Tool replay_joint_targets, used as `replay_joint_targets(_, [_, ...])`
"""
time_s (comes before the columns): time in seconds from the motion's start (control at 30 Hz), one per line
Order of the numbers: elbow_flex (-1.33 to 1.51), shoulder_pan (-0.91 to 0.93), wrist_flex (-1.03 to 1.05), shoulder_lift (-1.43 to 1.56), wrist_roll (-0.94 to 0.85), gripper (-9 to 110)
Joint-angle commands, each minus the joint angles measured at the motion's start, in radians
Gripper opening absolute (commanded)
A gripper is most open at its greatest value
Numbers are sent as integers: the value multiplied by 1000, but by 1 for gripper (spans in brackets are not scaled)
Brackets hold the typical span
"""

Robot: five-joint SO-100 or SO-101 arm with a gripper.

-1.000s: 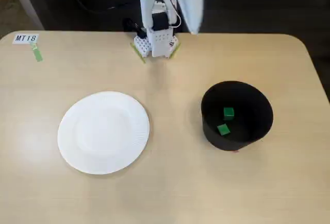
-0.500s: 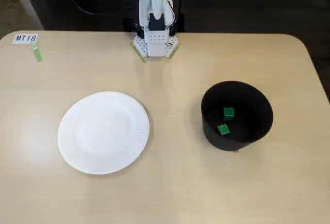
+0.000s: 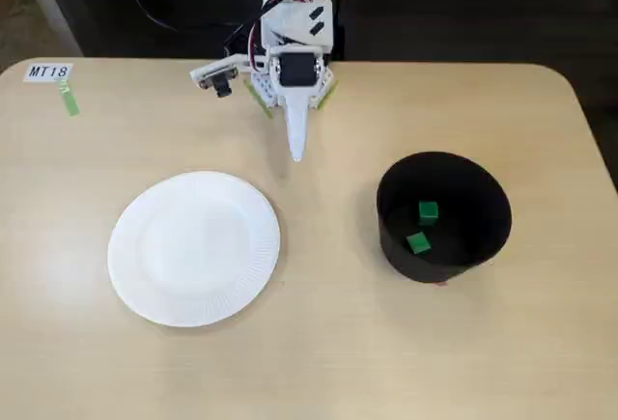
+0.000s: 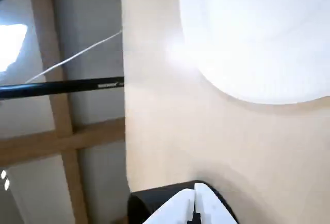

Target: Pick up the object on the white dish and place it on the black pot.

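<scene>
Arm: I see it folded back at the far edge of the table point(image 3: 319, 362) in the fixed view, white body tucked near the rear, gripper point(image 3: 296, 154) pointing down toward me.
Fingers: pressed together into one white point, nothing between them; the wrist view shows the same, both white tips point(image 4: 193, 203) meeting with only a thin seam.
White dish point(image 3: 194, 247): sits bare on the left half of the table in the fixed view; I find no cube on it. In the wrist view its rim point(image 4: 258, 87) fills the upper right, overexposed.
Black pot point(image 3: 443, 215): right of the gripper, well apart from the dish, upright.
Green cubes: two of them, both inside the pot, one point(image 3: 428, 211) toward the back, the other point(image 3: 417, 242) just in front of it, close together; whether they touch I cannot tell.
Label: a white tag reading MT18 point(image 3: 48, 71) at the far left corner, a strip of green tape point(image 3: 70, 100) just below it.
</scene>
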Motion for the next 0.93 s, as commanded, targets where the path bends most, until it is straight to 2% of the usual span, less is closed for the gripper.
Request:
replay_joint_targets(0.0, [77, 12, 3, 129, 0, 0])
replay_joint_targets(0.37, [265, 11, 9, 198, -11, 0])
replay_joint_targets(0.77, [270, 17, 5, 198, -29, 0])
replay_joint_targets(0.9, [291, 17, -61, 198, -32, 0])
